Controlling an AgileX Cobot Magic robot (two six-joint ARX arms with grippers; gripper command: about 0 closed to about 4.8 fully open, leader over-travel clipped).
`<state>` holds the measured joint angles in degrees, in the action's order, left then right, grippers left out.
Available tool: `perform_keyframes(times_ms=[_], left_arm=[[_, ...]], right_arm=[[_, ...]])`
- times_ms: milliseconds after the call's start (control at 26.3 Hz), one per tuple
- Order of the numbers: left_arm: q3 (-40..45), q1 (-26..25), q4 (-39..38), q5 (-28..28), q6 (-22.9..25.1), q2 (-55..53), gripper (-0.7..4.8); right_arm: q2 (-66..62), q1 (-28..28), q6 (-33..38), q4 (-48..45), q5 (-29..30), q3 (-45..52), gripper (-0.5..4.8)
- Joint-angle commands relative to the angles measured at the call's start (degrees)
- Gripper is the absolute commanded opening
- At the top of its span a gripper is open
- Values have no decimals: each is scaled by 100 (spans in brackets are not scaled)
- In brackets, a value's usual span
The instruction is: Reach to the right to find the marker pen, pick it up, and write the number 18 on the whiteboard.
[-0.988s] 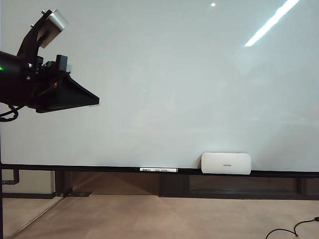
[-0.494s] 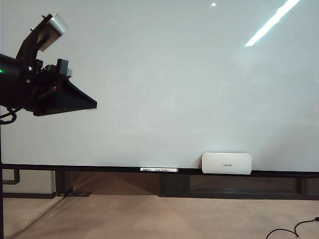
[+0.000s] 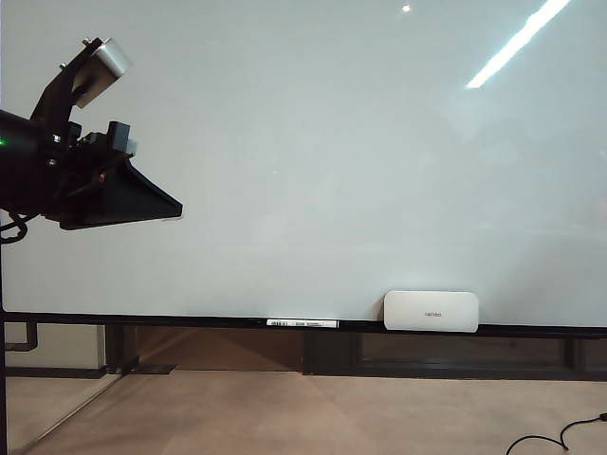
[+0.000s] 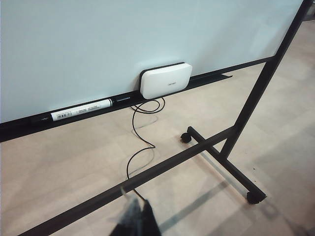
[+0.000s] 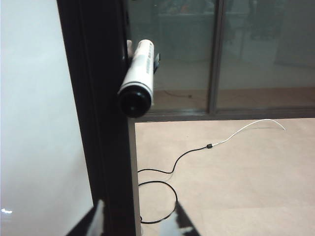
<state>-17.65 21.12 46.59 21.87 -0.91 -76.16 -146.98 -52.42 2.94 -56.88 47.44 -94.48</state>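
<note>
at the right edge of the board, closest in, the right gripper (image 5: 138, 221) stands released and grasps nothing, its two dark fingertips (image 5: 96, 219) spread to either side of the black frame post (image 5: 98, 123). just beyond it and higher on that post sits the marker pen (image 5: 138, 78), a white barrel with a black end. its long axis runs almost straight toward the gripper, black end nearest, so it lies dead ahead and a little up. this arm is plainly the nearer one. my guess is that the coming move is a short advance with the jaws kept wide, then a close around the barrel. the post touches the pen on the board side, so the room for a finger is on the open side, over bare floor with a loose cable (image 5: 162, 182). how the pen is fixed to the post i cannot tell.

further left, the left gripper (image 3: 175, 201) hovers in front of the whiteboard (image 3: 332, 142), well apart from that pen. its fingers look clenched together with nothing between them.

against the board, a white eraser (image 3: 430, 311) stands on the bottom ledge with a second marker (image 3: 302, 323) lying flat along it to the left. the number 18 is not yet written.
</note>
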Motion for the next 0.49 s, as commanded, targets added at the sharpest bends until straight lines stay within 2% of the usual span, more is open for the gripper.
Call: perform_keyframes(times_ms=[38,114,304,494], left_arm=[[-22,2,11,0,24,13,-5],[-22,2,4,2,22,13,-5],[-22,2,-13,0,24,13,-5],[-22,2,-28,-2,24,13,-5]], right_arm=[[28,-4,-13,-42,-103,-22,212],[28,0,-15,-42,-208,-22,235],[26,28,-15,33,-326,-136,235],[-2,48,7,133,17,-426,235]])
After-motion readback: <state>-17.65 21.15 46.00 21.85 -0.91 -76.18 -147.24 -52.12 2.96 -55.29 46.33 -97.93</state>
